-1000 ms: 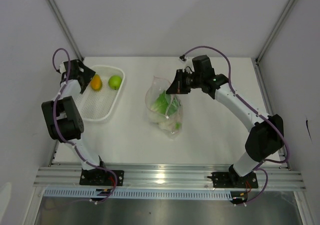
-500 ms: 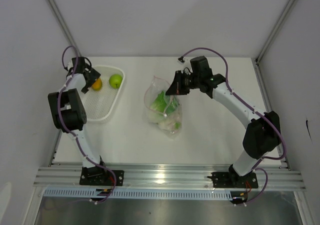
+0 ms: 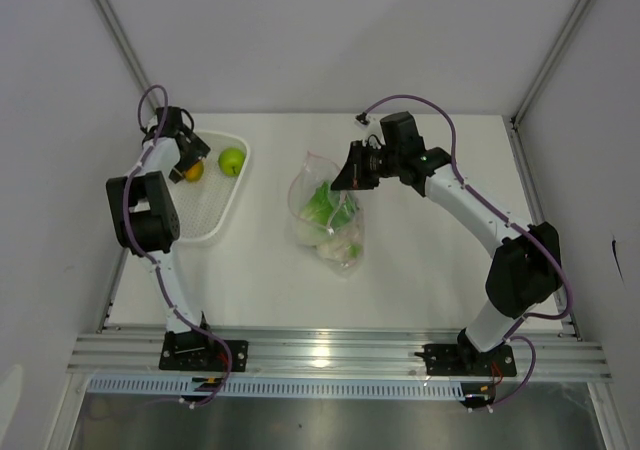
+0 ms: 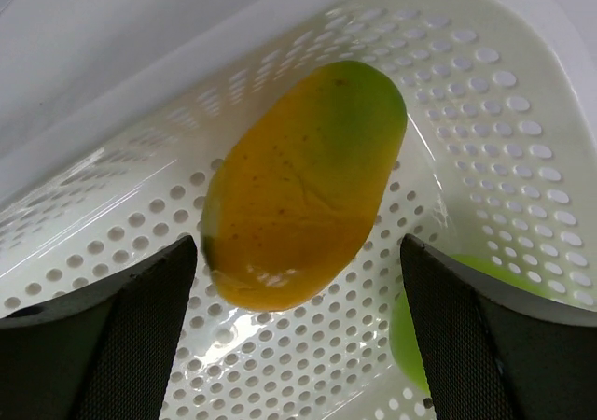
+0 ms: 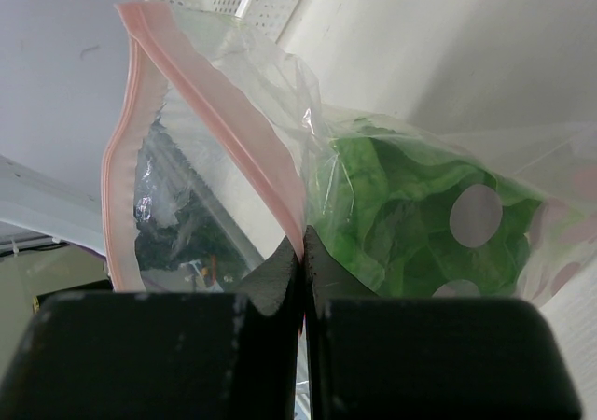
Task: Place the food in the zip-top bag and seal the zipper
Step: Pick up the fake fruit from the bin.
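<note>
Over the basket (image 3: 205, 225), the left arm's (image 3: 150, 220) jaws stand wide astride the orange fruit (image 4: 298, 187), likely for a grasp, while the right arm's (image 3: 470, 205) jaws pinch the zipper (image 5: 215, 112) to prop the bag (image 3: 330, 225) open.

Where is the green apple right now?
Top view, left side: the green apple sits in the white basket, just right of the orange fruit.

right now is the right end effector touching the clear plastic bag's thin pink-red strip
Touching. Right wrist view shows the right end effector shut on the thin pink-red strip.
</note>
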You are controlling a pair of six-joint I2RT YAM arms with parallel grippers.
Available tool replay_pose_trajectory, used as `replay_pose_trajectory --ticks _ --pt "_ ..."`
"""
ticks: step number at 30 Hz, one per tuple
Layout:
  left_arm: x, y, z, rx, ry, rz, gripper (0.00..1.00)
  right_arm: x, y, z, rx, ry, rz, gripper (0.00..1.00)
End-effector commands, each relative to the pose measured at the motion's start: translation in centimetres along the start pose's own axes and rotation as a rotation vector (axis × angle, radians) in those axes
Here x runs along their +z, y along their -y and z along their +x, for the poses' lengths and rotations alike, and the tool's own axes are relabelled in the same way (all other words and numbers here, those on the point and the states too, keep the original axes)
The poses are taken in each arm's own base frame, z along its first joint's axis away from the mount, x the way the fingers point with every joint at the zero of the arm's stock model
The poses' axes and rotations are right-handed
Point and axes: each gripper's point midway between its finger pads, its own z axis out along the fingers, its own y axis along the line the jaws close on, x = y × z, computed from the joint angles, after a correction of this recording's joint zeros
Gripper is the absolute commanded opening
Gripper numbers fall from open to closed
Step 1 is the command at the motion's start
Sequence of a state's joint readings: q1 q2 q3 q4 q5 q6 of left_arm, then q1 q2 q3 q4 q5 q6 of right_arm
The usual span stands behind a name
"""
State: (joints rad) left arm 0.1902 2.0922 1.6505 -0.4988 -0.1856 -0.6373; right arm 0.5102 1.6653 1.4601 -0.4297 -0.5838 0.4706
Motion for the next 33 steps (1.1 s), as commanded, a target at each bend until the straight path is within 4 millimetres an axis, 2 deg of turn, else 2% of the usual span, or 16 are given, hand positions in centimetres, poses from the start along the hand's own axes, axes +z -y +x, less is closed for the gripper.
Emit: replay_pose_trajectory --ticks 1,2,7,10,13,19,23,24,26,27,28,29,30,31,32,33 --pt "0.3 0.5 -0.6 0.030 -0.008 -0.010 0.91 -1.1 -1.3 -1.5 -0.043 0.051 -0.015 0.01" --pt "0.2 0.8 -0.9 0.027 -0.011 -0.007 0.91 -1.2 -1.2 -1.6 -0.044 0.055 -0.013 0.01" --pt "1.5 0.4 0.2 0.017 -0.043 -0.037 0.89 -1.3 -1.0 -1.7 -0.041 0.060 -0.008 0.01" --pt "1.3 0.3 -0.1 -0.008 -0.033 -0.029 0.88 -1.3 -0.9 -1.7 -0.039 0.059 -0.005 0.01" --pt "1.2 0.2 -0.2 -0.030 -0.027 -0.021 0.83 -1.4 -0.9 -1.7 -0.036 0.059 -0.004 0.01" --pt "1.1 0.1 -0.2 -0.040 -0.018 -0.011 0.59 -1.7 -1.3 -1.9 -0.034 0.071 -0.007 0.01" --pt "1.0 0.3 0.0 -0.039 -0.018 0.009 0.26 -2.1 -1.7 -2.0 -0.038 0.080 -0.003 0.01" --pt "0.7 0.3 -0.1 -0.039 -0.018 0.010 0.21 -2.2 -1.7 -2.0 -0.038 0.083 0.003 0.01" --pt "-0.2 0.4 -0.2 -0.040 -0.011 0.016 0.07 -2.3 -1.7 -2.0 -0.033 0.083 0.007 0.01" --pt "-0.8 0.5 -0.7 -0.046 0.004 0.026 0.05 -2.3 -1.7 -2.1 -0.030 0.084 0.007 0.01" --pt "-2.8 1.0 -1.8 -0.058 0.041 0.054 0.04 -2.3 -1.6 -2.1 -0.025 0.085 0.010 0.01" --pt "-3.2 0.6 -1.1 -0.062 0.035 0.056 0.01 -2.2 -1.5 -2.1 -0.021 0.085 0.013 0.01" --pt "-4.3 1.4 -2.0 -0.068 0.070 0.095 0.01 -2.2 -1.6 -2.3 -0.022 0.088 0.015 0.01" --pt "-7.0 1.7 -3.0 -0.081 0.117 0.135 0.01 -2.0 -1.1 -2.1 -0.012 0.077 0.032 0.01" --pt "-8.5 2.0 -3.5 -0.088 0.146 0.166 0.01 -1.9 -1.0 -2.2 -0.008 0.078 0.038 0.01" --pt "-8.9 1.5 -2.3 -0.088 0.144 0.172 0.01 -1.9 -0.9 -2.3 -0.007 0.080 0.044 0.01"
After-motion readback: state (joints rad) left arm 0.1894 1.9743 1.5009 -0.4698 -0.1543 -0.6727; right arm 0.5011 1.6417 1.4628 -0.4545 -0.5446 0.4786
